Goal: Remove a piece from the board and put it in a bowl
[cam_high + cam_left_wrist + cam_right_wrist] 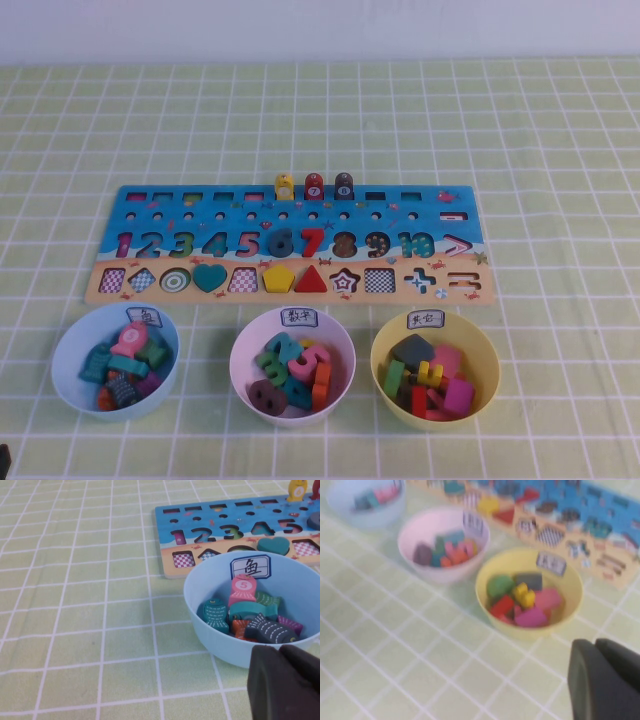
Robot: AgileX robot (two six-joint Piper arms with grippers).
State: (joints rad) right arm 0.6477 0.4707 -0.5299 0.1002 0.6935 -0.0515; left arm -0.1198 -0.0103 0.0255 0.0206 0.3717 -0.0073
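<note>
- Standing near the middle of the back edge of the board's [200, 200] blue strip, right of centre in the high view, the piece [454, 216] sits in its slot, with neither jaws near it.
- Left jaws: a dark shape in the lower right of the left wrist view, beside the pale blue bowl [210, 630]; I cannot tell how far open they are.
- Right jaws: dark, in the lower right of the right wrist view, near the yellow bowl [481, 587]; again I cannot tell.
- All sits on the desk [300, 100].
</note>
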